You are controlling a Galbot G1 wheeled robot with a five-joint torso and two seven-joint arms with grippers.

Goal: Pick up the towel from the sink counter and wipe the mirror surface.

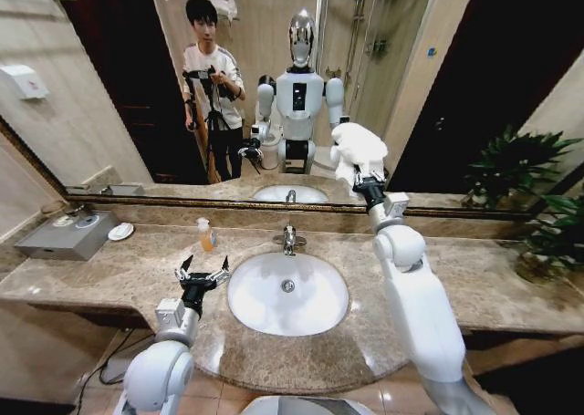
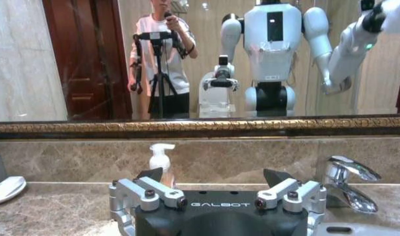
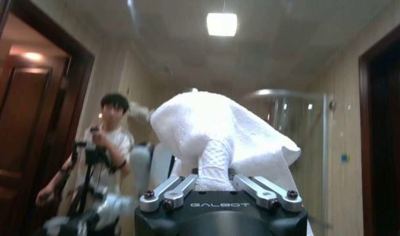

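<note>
My right gripper (image 1: pixel 362 180) is raised against the mirror (image 1: pixel 411 59) and is shut on the white towel (image 1: pixel 358 150), which is bunched up and pressed on the glass to the right of the faucet. The right wrist view has the towel (image 3: pixel 213 132) draped over the gripper (image 3: pixel 213 184), pinched between its fingers. Over the sink counter (image 1: pixel 137 269), left of the white basin (image 1: pixel 287 294), my left gripper (image 1: pixel 202 271) hovers open and holds nothing. The left wrist view looks past that open gripper (image 2: pixel 216 179) toward the mirror (image 2: pixel 88 54).
A chrome faucet (image 1: pixel 289 240) stands behind the basin, a soap pump bottle (image 1: pixel 206 234) to its left. A grey tissue box (image 1: pixel 68 235) and small white dish (image 1: pixel 120 232) sit far left. Potted plants (image 1: pixel 547 242) occupy the counter's right end.
</note>
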